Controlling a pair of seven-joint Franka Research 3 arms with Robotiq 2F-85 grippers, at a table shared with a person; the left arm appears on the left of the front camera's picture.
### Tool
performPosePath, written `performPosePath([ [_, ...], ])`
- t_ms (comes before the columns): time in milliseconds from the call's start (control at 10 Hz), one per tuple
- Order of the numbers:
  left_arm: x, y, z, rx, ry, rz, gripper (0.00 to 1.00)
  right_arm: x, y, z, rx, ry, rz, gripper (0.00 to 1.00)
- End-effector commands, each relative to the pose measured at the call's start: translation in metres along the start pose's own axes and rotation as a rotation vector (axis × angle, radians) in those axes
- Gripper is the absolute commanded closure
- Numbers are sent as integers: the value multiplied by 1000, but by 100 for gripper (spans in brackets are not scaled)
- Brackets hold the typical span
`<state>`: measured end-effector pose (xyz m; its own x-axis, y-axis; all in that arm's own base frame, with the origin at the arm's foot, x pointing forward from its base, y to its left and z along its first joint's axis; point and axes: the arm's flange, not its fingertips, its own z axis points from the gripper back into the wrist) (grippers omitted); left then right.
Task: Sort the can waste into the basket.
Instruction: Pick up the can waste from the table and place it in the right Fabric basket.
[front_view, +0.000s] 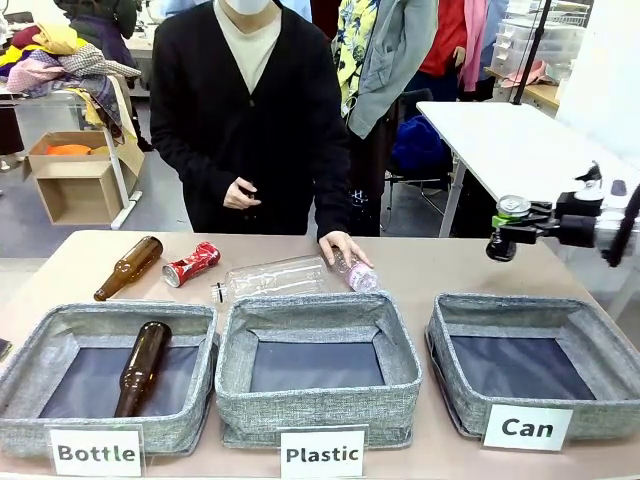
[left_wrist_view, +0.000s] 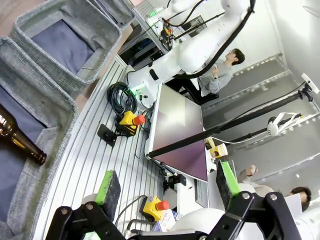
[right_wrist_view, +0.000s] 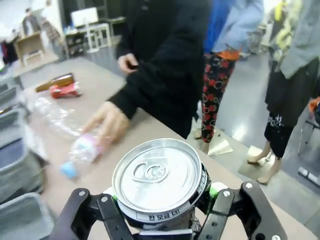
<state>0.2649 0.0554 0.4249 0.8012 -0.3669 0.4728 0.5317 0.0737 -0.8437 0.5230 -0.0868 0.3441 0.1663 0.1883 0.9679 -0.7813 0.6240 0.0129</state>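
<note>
Your right gripper (front_view: 510, 224) was clamped on the black can (front_view: 513, 208) and held it in the air, silver top upward. In the front view it hung at about twelve o'clock from the Can basket (front_view: 520, 302), clear of the rim. In your right wrist view the same can (right_wrist_view: 160, 182) sat gripped between the jaws, its pull-tab lid facing the camera.

The crushed red can (front_view: 190, 264) lay on its side on the table (front_view: 450, 265), at about ten o'clock from the Plastic basket (front_view: 315, 400). A brown bottle (front_view: 128, 267) lay just beside it at its nine o'clock. At twelve o'clock from the Plastic basket, the person's hand (front_view: 343, 247) rested on one end of a clear plastic bottle (front_view: 275, 277) lying on the table. A second brown bottle (front_view: 143, 366) lay inside the Bottle basket (front_view: 110, 312).

Your left gripper (left_wrist_view: 167, 185) was released, with its green pads (left_wrist_view: 109, 187) spread wide and nothing between them.
</note>
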Motion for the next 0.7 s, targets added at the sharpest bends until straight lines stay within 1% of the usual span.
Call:
performPosePath([
  [0, 2, -3, -2, -16, -17, 2, 0, 38, 59, 59, 88, 71, 114, 100],
  [100, 2, -3, -2, -16, -17, 2, 0, 49, 83, 76, 105, 122, 167, 100],
  [200, 2, -3, -2, -16, -17, 2, 0, 53, 106, 87, 153, 205, 217, 100],
  [400, 2, -3, -2, -16, -17, 2, 0, 50, 158, 93, 213, 379, 368, 100],
  [500, 2, -3, -2, -16, -17, 2, 0, 47, 177, 94, 220, 489, 426, 100],
  [600, 2, -3, -2, -16, -17, 2, 0, 45, 190, 91, 227, 557, 454, 100],
])
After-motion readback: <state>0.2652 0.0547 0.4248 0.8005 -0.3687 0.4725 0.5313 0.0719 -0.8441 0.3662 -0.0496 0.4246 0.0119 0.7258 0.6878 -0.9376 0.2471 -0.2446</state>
